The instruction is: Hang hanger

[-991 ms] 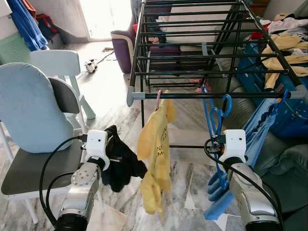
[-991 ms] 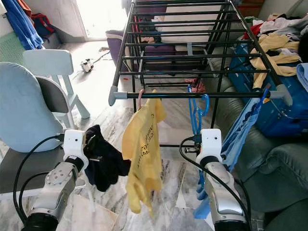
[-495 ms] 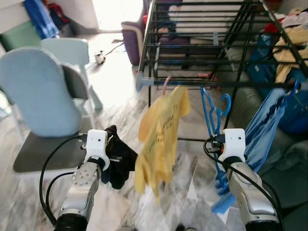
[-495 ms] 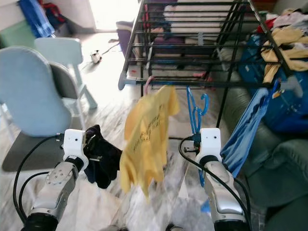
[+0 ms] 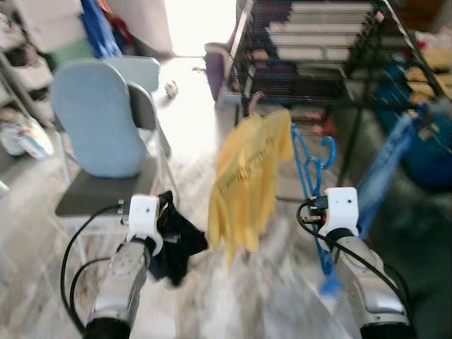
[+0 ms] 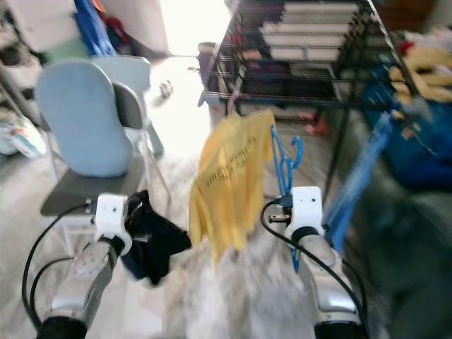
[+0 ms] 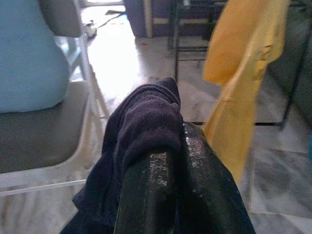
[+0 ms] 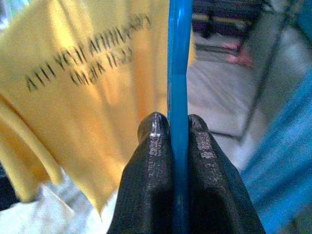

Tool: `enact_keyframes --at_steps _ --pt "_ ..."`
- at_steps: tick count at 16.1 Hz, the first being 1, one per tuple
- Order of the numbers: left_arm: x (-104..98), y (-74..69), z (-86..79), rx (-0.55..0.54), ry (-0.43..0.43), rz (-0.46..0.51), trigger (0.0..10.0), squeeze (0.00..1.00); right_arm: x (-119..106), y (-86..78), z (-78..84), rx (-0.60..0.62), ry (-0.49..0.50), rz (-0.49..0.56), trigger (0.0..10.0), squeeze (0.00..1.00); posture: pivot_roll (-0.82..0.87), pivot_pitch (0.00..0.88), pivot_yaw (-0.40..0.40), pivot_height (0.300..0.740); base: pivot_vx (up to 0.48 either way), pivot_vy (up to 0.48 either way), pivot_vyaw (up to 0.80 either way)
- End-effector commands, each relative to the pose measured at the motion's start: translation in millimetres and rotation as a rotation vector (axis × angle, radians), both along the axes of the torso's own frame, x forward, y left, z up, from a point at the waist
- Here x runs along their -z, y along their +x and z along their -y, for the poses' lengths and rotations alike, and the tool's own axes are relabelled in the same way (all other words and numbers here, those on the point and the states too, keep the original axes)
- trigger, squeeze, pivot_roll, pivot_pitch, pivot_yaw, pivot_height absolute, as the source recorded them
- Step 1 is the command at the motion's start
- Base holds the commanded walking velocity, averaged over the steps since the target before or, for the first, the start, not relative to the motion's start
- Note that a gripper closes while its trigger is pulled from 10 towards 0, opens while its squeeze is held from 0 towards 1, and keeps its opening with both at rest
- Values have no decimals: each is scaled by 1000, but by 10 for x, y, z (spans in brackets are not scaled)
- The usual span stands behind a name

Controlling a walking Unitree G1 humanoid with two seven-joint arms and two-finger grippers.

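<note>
A black metal drying rack [image 5: 311, 53] spreads across the far side of the blurred room, standing on a pale marble floor [image 5: 191, 159]. To the robot's left sits a grey chair [image 5: 106, 191] with a light-blue cushion [image 5: 92, 116] propped against its back. From the near rail of the rack a yellow T-shirt [image 5: 248, 180] with dark lettering hangs on a pink hanger [image 5: 253, 101]. A length of blue cloth [image 5: 385, 166] droops from the rack's right end, and a dark sofa [image 5: 417, 240] lies beyond it.

The blue hanger [image 5: 311, 166] stands upright just right of the yellow shirt, its hook below the rail and apart from it; it is not on the rack. The right pincer [image 8: 171, 127] is closed on this hanger, the thin blue bar clamped between its two black fingers [image 8: 152, 146], with the shirt's print close behind it in the wrist view.

The left pincer [image 7: 176, 136] is held low, in front of the chair, and is closed on a dark navy garment [image 5: 175, 240]. The cloth bunches over one finger and trails down below the wrist, clear of the floor.
</note>
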State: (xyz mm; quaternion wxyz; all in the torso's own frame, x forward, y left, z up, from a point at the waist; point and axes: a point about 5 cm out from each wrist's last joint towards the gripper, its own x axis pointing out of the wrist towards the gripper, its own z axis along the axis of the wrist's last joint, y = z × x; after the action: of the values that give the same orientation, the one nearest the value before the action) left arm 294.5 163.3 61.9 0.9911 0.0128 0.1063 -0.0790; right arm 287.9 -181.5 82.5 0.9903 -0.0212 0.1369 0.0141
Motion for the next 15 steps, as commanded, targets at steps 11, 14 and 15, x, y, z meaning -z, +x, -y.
enact_keyframes --at_steps 11,14,15 --pt "-25 -41 -29 -3 17 16 10000 0 -91 220 -114 -32 10 49 10000 0 -92 0 41 740 -327 0 0" --pt "-5 -51 -17 2 21 9 10000 0 -33 237 -146 -46 10 37 10000 0 -89 0 41 740 -386 0 0" --pt "7 -57 -25 1 21 3 10000 0 -9 239 -162 -50 7 31 10000 0 -87 0 51 740 -368 0 0"
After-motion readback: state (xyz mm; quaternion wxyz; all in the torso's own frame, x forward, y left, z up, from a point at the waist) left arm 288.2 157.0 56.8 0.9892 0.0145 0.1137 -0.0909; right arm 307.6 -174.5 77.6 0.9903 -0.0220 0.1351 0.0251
